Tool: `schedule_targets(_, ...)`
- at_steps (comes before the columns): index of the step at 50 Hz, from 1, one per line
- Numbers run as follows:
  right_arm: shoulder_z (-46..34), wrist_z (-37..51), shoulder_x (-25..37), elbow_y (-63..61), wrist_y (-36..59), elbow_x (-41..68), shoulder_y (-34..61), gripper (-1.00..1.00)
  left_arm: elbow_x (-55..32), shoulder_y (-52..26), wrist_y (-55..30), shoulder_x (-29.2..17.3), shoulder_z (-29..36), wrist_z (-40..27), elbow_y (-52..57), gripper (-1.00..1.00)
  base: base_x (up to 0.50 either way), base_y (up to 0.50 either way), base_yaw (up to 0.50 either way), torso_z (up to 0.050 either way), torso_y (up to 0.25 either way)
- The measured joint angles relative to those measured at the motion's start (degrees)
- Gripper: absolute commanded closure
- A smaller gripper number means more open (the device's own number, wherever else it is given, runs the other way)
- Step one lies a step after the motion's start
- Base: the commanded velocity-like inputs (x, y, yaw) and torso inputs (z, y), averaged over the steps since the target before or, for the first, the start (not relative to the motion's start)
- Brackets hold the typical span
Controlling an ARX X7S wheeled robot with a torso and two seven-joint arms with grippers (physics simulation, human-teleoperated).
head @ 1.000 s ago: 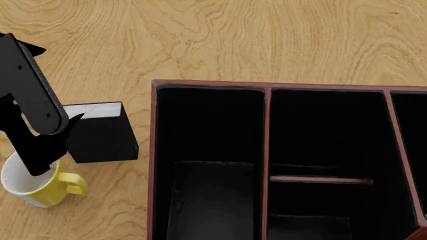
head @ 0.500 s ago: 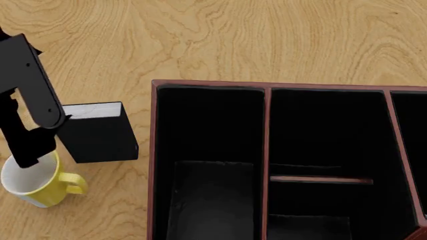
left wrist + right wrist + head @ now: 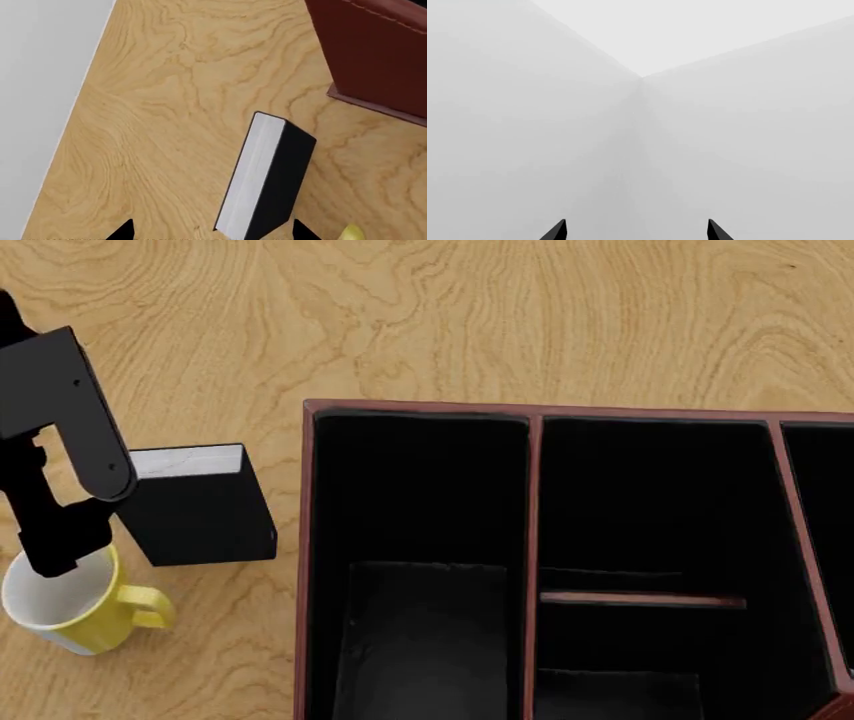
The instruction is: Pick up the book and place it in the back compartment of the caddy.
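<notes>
A: What's moved since a second ago?
B: My left arm [image 3: 60, 430] has hardly moved; in the head view its end effector still slightly overlaps the book [image 3: 200, 505], which hasn't shifted.
A: Where is the book?
B: Upright on the bench [image 3: 467, 310], just left of the caddy [image 3: 531, 540], apart from it, with the mug [image 3: 67, 605] near its lower left.
A: Left end effector [image 3: 210, 232]?
B: Tips spread wide, either side of the book's near end in the wrist view, holding nothing.
A: Right one [image 3: 635, 231]?
B: Tips apart too, facing blank grey.
A: Back compartment [image 3: 654, 500]?
B: I see only black lining
</notes>
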Motion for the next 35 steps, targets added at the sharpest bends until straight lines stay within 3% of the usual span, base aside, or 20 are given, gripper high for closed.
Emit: schedule_targets(35, 2.03, -0.21, -0.98, -0.19, -0.05, 0.04, -1.73, -1.00, 2.18, 0.79, 6.11, 3.23, 2.32, 0.67, -9.37, -1.00, 0.00, 0.00, 0.00, 0.000, 0.000)
